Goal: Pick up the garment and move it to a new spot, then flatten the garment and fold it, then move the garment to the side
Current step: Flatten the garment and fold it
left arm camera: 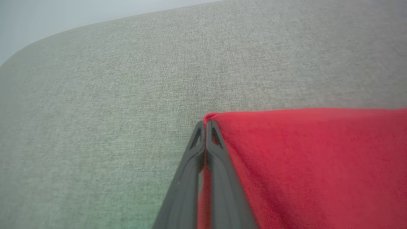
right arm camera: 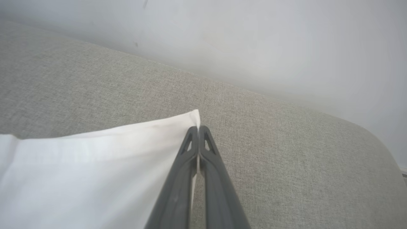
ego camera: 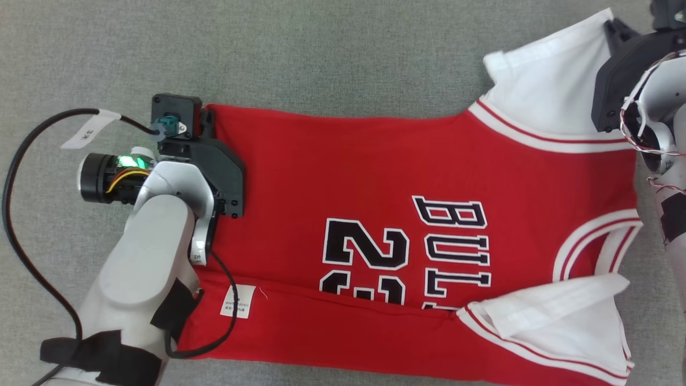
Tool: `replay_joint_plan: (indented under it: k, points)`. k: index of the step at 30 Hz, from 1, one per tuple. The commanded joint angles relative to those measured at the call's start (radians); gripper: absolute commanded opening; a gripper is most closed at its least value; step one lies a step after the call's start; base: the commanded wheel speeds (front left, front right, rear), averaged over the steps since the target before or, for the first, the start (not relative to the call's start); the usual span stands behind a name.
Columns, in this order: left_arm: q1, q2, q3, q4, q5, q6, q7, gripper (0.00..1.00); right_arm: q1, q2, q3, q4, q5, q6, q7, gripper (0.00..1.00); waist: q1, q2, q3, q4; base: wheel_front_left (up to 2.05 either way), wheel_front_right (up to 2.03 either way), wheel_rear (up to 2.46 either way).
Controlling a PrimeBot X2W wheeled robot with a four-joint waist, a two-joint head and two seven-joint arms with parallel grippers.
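- The red garment (ego camera: 375, 171) lies spread sideways on the grey fabric surface (ego camera: 268, 53), with its hem toward the robot's left and its shoulders toward the right.
- The left gripper (left arm camera: 205, 122) is down on the far hem corner. Its fingers are pressed together with a sliver of red cloth pinched between them, so it's clenched on the garment.
- Over at the other end, the right gripper (right arm camera: 197, 127) sits at the tip of the far white sleeve (ego camera: 546, 80). Its fingers are closed tight on the very corner of the cloth.
- Between those two held corners, the garment's far edge runs in a nearly straight line up to the striped shoulder trim.
- On the near side, a long strip is folded over onto the front. Its crease cuts across the bottom of the black lettering (ego camera: 455, 241).
- A white care label (ego camera: 237, 308) shows on that flap, close to the hem.
- The near sleeve (ego camera: 563, 316) lies rumpled on top of the flap at the lower right, and the garment's corner there runs off the bottom of the head view.
- As for room, there's a wide bare stretch of grey surface beyond the far edge and left of the hem. A black cable (ego camera: 16, 214) loops over it beside the left arm.
- The left wrist view shows the surface curving off to a rounded edge well beyond the hem corner.
- The right wrist view shows a similar rounded edge past the sleeve tip, with a pale wall (right arm camera: 286, 47) behind it.
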Motion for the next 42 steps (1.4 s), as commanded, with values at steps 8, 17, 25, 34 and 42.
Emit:
replay_joint_plan:
  k: [8,17,25,34,42]
  points:
    - [0.036,0.040,0.002,-0.004,0.000,0.001,-0.054,0.00,0.057,0.044,-0.038,0.002,-0.008,0.000,-0.103,0.00,-0.0001,-0.0001,-0.041,-0.018,0.00,0.00,0.00]
    - [0.175,0.069,-0.009,-0.107,-0.001,0.022,-0.123,0.00,0.297,-0.040,0.117,-0.298,0.308,0.000,-0.091,0.00,-0.0001,-0.0001,-0.117,-0.032,0.00,0.00,0.00]
    - [0.333,0.126,-0.032,-0.255,0.026,0.039,-0.171,0.00,0.572,-0.230,0.161,-0.615,0.513,0.000,-0.008,0.00,-0.0001,-0.0001,-0.169,-0.041,0.00,0.00,0.00]
    - [0.482,0.172,-0.033,-0.350,0.020,0.075,-0.182,0.00,0.798,-0.334,0.142,-0.816,0.619,0.000,0.123,0.00,-0.0001,-0.0001,-0.225,-0.068,0.00,0.00,0.00]
    - [0.569,0.176,-0.023,-0.366,-0.015,0.097,-0.176,0.00,0.928,-0.327,0.101,-0.918,0.652,0.000,0.257,0.00,-0.0001,-0.0001,-0.264,-0.077,0.00,0.00,0.00]
